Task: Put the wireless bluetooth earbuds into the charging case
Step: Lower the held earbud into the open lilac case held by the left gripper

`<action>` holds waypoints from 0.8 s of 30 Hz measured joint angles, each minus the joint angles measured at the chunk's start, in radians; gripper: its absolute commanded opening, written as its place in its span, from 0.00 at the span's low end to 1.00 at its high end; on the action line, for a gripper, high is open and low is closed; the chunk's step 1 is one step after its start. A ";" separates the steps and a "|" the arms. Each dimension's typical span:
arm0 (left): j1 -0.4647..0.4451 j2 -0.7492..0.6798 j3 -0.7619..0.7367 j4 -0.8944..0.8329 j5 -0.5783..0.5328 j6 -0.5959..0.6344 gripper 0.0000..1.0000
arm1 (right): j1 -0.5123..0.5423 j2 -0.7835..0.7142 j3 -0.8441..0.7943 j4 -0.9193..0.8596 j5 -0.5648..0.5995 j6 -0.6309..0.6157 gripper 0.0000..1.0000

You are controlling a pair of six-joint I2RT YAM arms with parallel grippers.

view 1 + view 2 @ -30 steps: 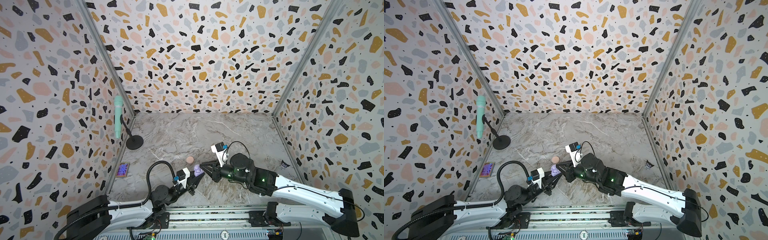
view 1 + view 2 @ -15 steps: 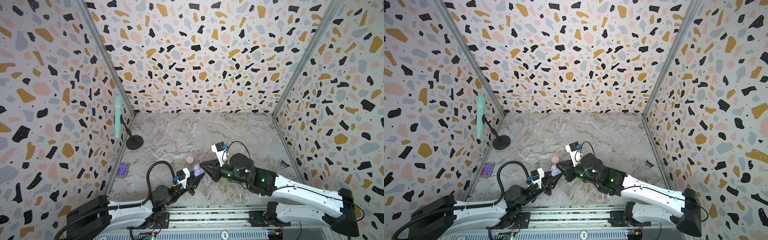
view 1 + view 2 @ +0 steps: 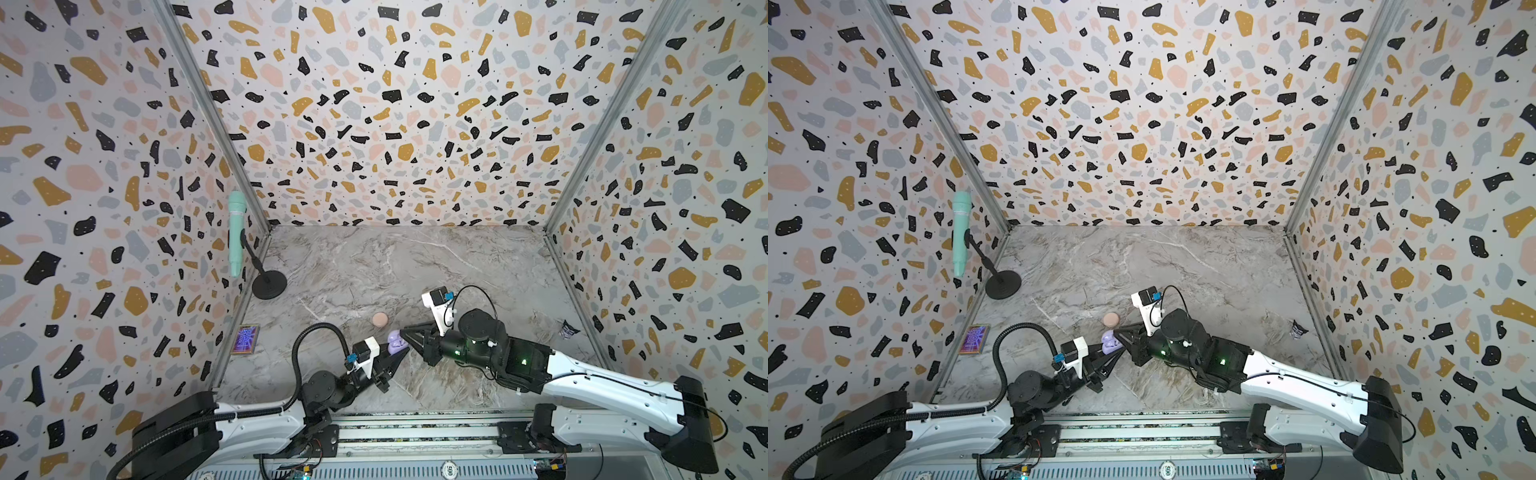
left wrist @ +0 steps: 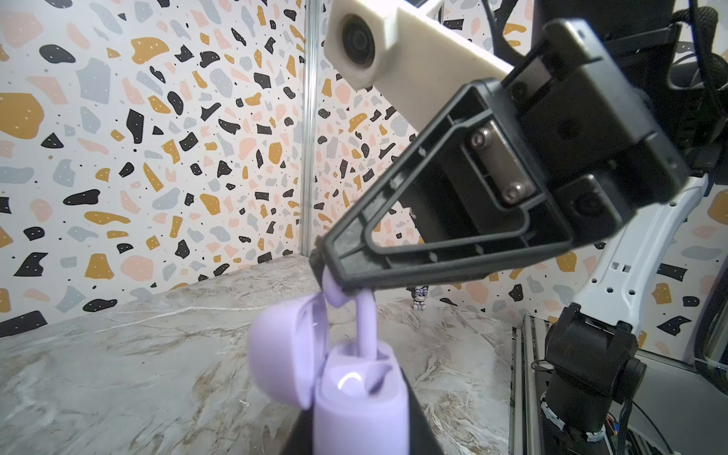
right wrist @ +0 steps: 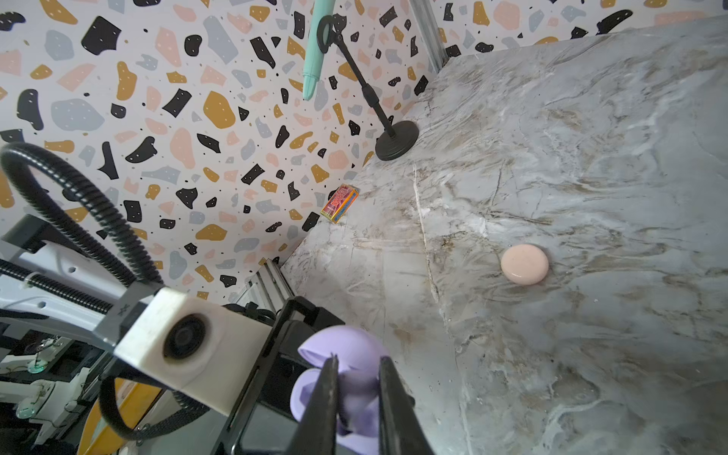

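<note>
Nothing has moved: left gripper (image 3: pixel 399 355) clamps the open lavender case (image 4: pixel 358 398); right gripper (image 4: pixel 329 275) pinches a lavender earbud (image 4: pixel 364 323), stem inside it.

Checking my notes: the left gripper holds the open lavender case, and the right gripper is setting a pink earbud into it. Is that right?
Not quite. The earbud pinched in the right gripper is lavender, not pink. The left wrist view shows its stem entering the slot. The left gripper does hold the lavender case, which is open.
</note>
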 measured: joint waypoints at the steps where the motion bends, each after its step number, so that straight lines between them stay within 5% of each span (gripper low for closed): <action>1: 0.000 0.000 0.000 0.000 0.001 0.000 0.00 | 0.002 0.000 -0.001 0.001 0.000 0.000 0.16; 24: 0.000 -0.008 -0.010 0.011 0.002 0.017 0.00 | 0.027 -0.004 -0.022 0.019 0.001 0.000 0.18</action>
